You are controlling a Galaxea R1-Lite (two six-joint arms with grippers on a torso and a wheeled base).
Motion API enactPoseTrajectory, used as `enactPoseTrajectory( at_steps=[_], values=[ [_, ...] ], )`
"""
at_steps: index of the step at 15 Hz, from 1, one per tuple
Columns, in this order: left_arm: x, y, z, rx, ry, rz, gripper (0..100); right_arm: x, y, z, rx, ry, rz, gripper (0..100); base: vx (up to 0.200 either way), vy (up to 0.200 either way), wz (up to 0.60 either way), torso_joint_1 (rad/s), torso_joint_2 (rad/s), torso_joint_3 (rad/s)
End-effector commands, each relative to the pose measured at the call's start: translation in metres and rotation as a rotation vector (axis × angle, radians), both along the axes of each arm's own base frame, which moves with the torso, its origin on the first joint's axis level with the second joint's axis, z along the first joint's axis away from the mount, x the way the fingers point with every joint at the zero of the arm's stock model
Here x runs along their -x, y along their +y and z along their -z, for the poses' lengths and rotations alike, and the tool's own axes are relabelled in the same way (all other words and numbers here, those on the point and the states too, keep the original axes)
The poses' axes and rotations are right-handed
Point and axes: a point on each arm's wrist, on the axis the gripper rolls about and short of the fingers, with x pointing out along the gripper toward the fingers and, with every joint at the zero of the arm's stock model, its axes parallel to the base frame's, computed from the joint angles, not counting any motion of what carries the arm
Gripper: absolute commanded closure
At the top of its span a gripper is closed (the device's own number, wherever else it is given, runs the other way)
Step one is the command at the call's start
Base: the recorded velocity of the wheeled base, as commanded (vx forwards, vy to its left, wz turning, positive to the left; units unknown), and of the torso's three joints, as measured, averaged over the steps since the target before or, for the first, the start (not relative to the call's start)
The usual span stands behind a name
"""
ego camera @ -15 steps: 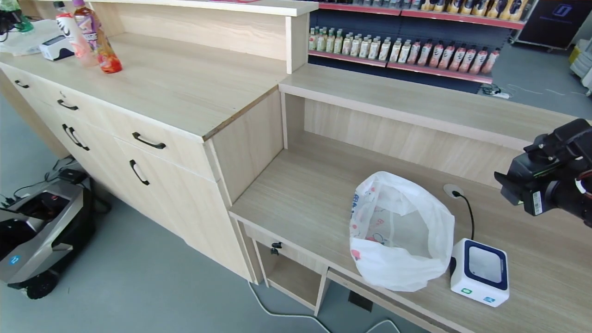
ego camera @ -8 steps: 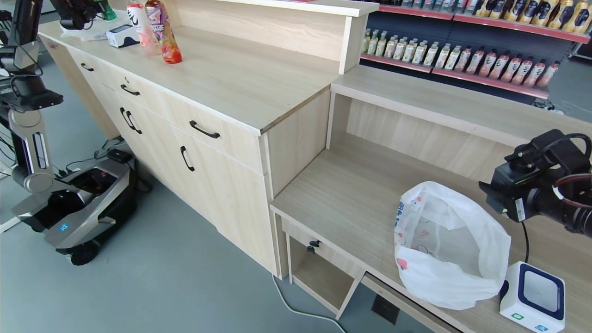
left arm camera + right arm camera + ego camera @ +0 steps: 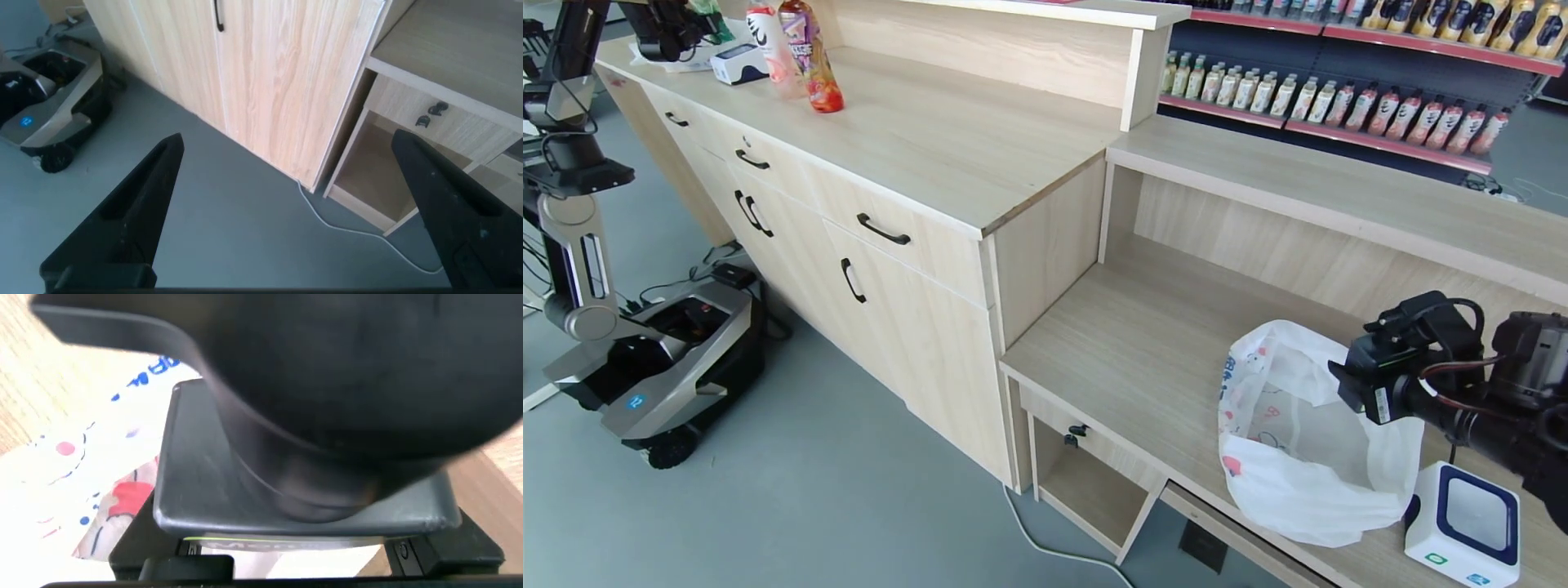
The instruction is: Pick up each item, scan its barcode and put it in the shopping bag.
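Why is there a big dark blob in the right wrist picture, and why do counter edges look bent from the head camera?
Right wrist view: something dark and rounded sits close to the lens, likely an item held in the right gripper, hiding part of the white printed plastic shopping bag. Head view: a wide lens bows the straight edges of the light wooden counter.

A white plastic bag (image 3: 1298,498), printed with small red and blue figures, is seen on the low desk at the near right. It is slumped, with its mouth gaping upward. The same print is seen close up in the right wrist view (image 3: 73,482). A white box scanner (image 3: 1462,523) with a dark-blue-framed window is set just right of the bag; contact cannot be told. On the high counter at the far left, a pink bottle (image 3: 766,45) and a purple bottle (image 3: 810,57) with an orange base are stood upright, side by side.
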Motion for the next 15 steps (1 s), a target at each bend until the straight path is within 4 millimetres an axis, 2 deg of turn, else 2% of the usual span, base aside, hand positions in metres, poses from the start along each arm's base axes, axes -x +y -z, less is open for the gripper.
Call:
enactPoseTrajectory(
  at_steps=[1,6,15],
  values=[
    [0.000,0.000,0.000,0.001,0.000,0.000,0,0.002,0.001,0.040,-0.007,0.136,-0.005,100,0.000,0.000,0.00,0.000,0.00,0.000],
    [0.000,0.000,0.000,0.001,0.000,0.000,0,0.016,0.002,0.047,-0.043,0.217,-0.049,100,0.000,0.000,0.00,0.000,0.00,0.000],
    [0.000,0.000,0.000,0.001,0.000,0.000,0,0.005,0.003,0.062,-0.144,0.225,-0.066,100,0.000,0.000,0.00,0.000,0.00,0.000]
  ],
)
